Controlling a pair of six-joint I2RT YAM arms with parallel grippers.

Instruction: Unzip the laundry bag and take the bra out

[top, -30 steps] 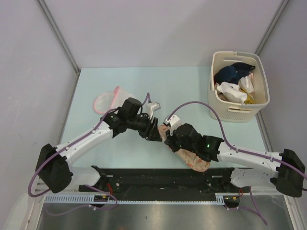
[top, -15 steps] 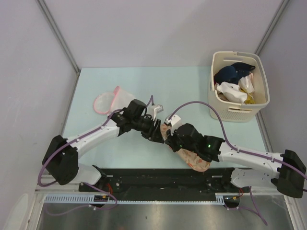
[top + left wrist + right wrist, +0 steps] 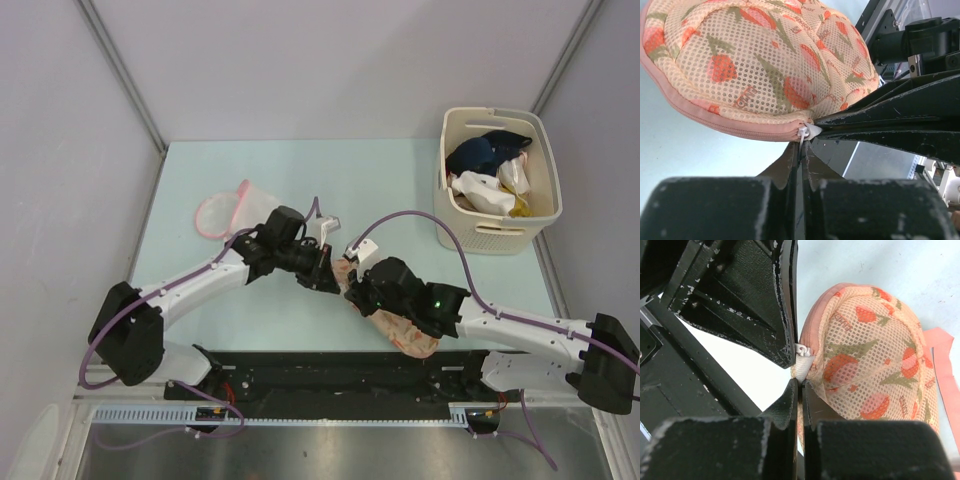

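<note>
The laundry bag (image 3: 755, 65) is a cream mesh pouch with orange-red print and pink edging, zipped closed. In the top view the laundry bag (image 3: 408, 333) lies mostly under the right arm near the table's front edge. My left gripper (image 3: 801, 145) is shut on the white zipper pull (image 3: 808, 132) at the seam's end. My right gripper (image 3: 800, 382) is shut on a white fabric tab (image 3: 803, 363) of the laundry bag (image 3: 870, 355), right beside the left fingers (image 3: 755, 305). Both grippers, left gripper (image 3: 329, 281) and right gripper (image 3: 351, 291), meet tip to tip. The bra is hidden.
A cream basket (image 3: 497, 232) with navy and white garments stands at the back right. A white round cloth piece with a pink edge (image 3: 222, 211) lies at the back left, behind the left arm. A black rail (image 3: 330, 370) runs along the table's near edge.
The left arm moved in towards the bag and its jaws, open before, have closed on the zipper pull. The right arm and the bag have stayed in place.
</note>
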